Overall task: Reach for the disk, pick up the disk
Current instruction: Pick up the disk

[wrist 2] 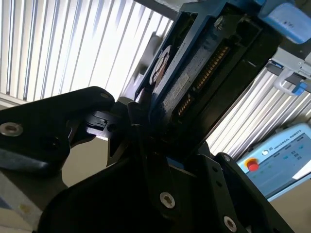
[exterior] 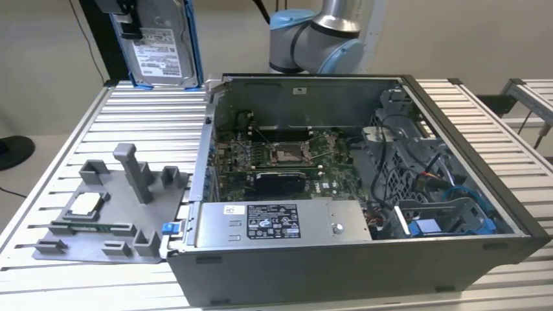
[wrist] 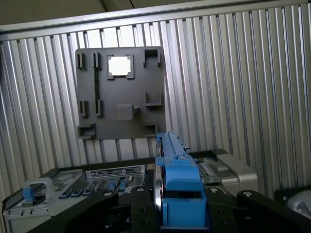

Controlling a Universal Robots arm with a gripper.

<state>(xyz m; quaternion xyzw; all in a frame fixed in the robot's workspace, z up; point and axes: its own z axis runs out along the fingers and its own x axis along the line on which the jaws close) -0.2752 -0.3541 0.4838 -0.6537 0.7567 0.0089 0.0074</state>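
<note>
The disk (exterior: 160, 46), a silver hard drive with a white label and blue rails, hangs upright high above the back left of the table in the exterior view. My gripper (exterior: 124, 18) is shut on its upper end. In the first wrist view the blue rail of the disk (wrist: 176, 167) sits clamped between the black fingers (wrist: 140, 209), looking straight down on the table. In the second wrist view the disk (wrist 2: 194, 73) shows edge-on, running away from my gripper (wrist 2: 155, 143).
An open computer case (exterior: 363, 259) fills the middle and the exterior view's right of the slatted table (exterior: 138, 123). A grey fixture plate (exterior: 112, 214) with posts and a small square chip (exterior: 87, 205) lies at the exterior view's left. The arm's base (exterior: 315, 39) stands behind the case.
</note>
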